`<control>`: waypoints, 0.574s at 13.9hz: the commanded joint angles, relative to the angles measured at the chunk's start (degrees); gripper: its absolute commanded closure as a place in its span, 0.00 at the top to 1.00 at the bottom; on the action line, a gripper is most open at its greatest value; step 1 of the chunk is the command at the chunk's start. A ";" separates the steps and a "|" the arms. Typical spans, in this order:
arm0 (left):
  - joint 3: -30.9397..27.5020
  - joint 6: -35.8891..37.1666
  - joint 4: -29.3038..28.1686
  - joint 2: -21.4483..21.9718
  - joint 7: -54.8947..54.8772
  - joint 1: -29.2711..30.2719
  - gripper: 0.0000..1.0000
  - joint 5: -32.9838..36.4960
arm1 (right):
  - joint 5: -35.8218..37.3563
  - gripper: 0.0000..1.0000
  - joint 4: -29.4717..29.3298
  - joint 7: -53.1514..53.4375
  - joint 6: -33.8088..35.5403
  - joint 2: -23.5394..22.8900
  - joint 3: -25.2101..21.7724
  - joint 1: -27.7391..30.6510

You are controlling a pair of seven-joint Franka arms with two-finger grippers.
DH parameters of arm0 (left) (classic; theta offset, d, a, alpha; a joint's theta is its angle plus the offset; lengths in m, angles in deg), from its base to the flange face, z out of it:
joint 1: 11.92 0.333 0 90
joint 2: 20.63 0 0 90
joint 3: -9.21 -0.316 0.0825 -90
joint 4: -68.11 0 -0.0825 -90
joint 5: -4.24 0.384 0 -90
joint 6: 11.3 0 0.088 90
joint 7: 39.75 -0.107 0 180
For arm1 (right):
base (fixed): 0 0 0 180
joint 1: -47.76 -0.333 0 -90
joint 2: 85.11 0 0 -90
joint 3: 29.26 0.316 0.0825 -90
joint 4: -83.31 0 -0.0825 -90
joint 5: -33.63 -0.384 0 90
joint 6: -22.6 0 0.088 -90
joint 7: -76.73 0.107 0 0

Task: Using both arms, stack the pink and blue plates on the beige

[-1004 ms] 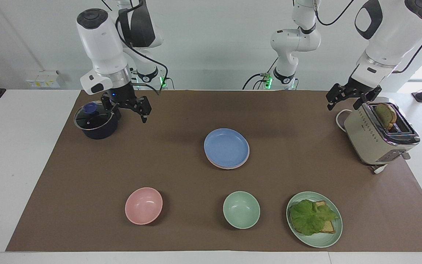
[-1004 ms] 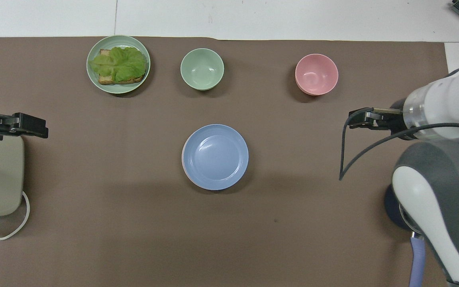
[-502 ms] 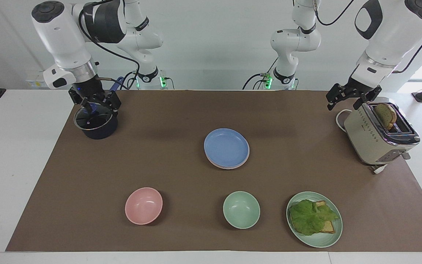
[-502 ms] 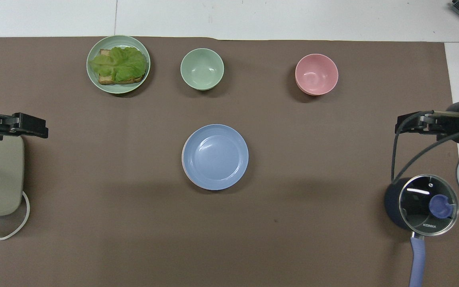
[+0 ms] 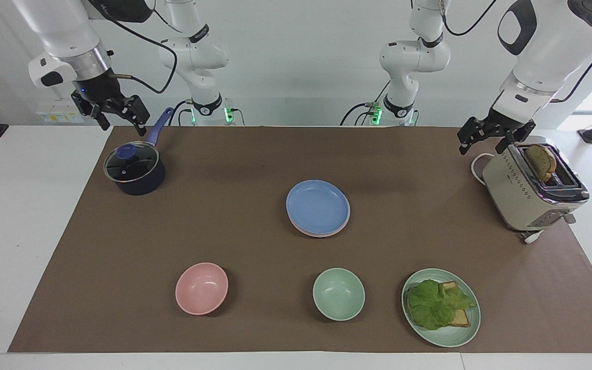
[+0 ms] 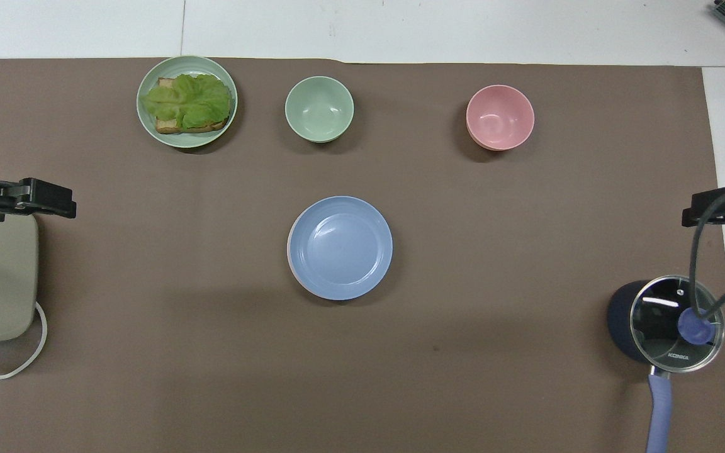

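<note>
The blue plate point(image 5: 318, 206) sits at the middle of the brown mat point(image 5: 255, 241) on the table point(image 5: 18, 231), topmost on a stack of plates. Under it, a pink plate point(image 5: 346, 222) shows only as a thin rim in the facing view and as a pale sliver at the stack's edge in the overhead view. A beige plate cannot be made out under these 2 from either view. The left end effector point(image 5: 486, 140) hangs in the air with its fingers spread and nothing between them, over the mat's edge just beside the toaster point(image 5: 532, 190), at the left arm's end of the table. The toaster holds 1 slice of bread point(image 5: 541, 160) in a slot. The right end effector point(image 5: 116, 114) is raised, released and empty, over the table's edge at the right arm's end, close to the lidded saucepan point(image 5: 134, 172) but not touching it. Both end effectors stand well apart from the stack. Farther from the robots than the stack, 3 items stand in a row: a pink bowl point(image 5: 201, 288), a green bowl point(image 5: 338, 294) and a green plate point(image 5: 468, 329) carrying lettuce point(image 5: 432, 303) on toast point(image 5: 461, 318).
</note>
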 commanded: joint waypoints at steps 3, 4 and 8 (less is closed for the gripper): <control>0.27 0.79 0.09 0.54 -0.20 0.40 1.00 0.99 | 0.74 1.00 0.32 -1.45 1.18 1.08 0.85 0.95; 0.27 0.79 0.09 0.54 -0.29 0.40 1.00 0.99 | 0.74 1.00 1.11 -1.71 1.27 1.61 0.94 0.77; 0.27 0.79 0.09 0.54 -0.29 0.40 1.00 0.99 | 1.26 1.00 0.94 -3.56 2.32 1.70 1.37 0.16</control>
